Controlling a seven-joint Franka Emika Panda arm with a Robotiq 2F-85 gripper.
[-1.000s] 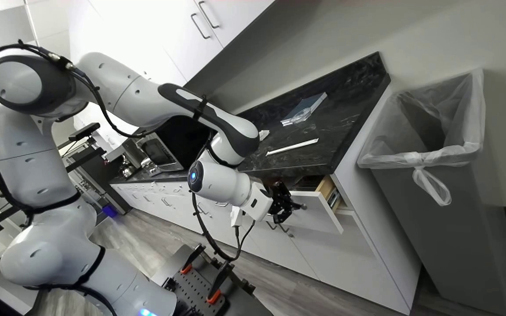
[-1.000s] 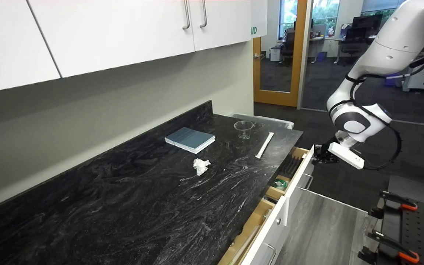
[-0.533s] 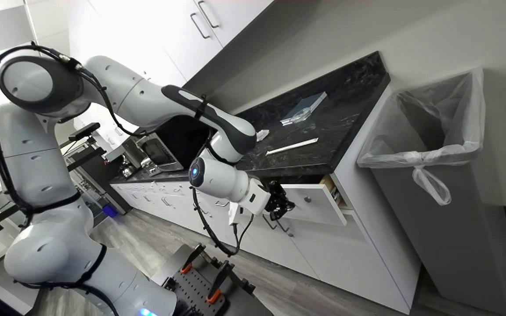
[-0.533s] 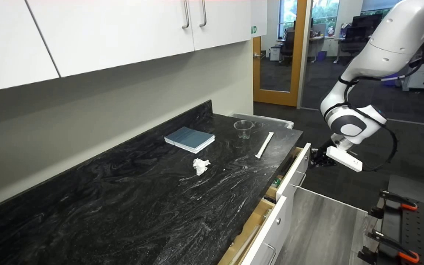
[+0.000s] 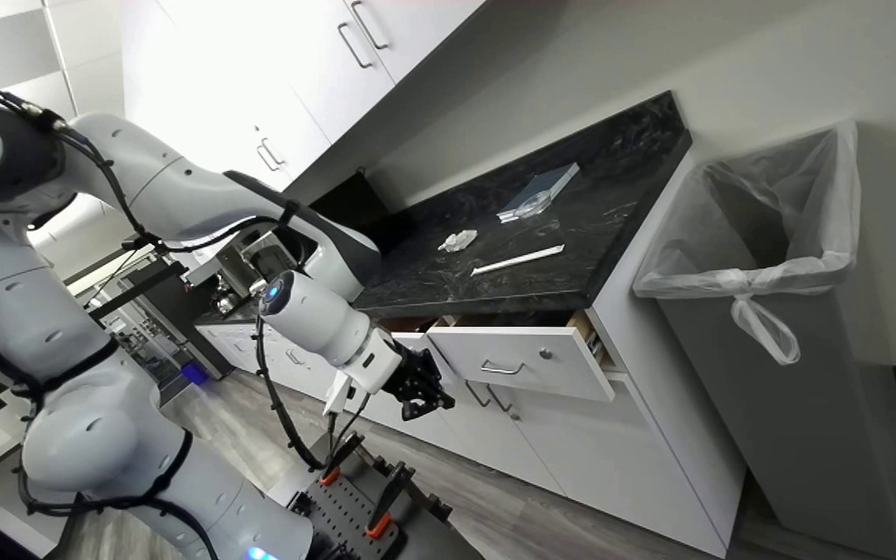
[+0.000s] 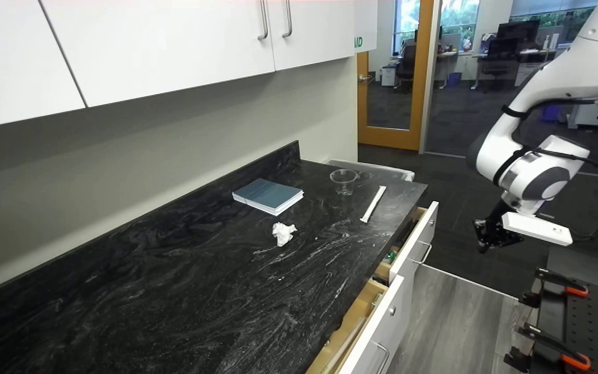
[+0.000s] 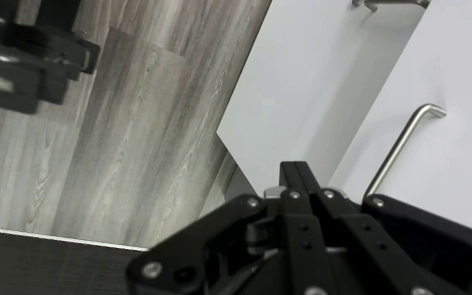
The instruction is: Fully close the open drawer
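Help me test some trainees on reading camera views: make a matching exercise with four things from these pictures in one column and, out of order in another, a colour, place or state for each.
Things
1. Bin
2. Jaws
3. Drawer nearest the bin
4. Book

Descriptions
A. Blue-grey cover, lying on the black countertop
B. Lined with a translucent bag
C. Partly open
D. Shut, holding nothing

Right pairs: 1-B, 2-D, 3-C, 4-A

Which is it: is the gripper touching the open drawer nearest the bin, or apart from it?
Apart. An exterior view shows it plainly: dark floor is visible between the gripper and the drawer.
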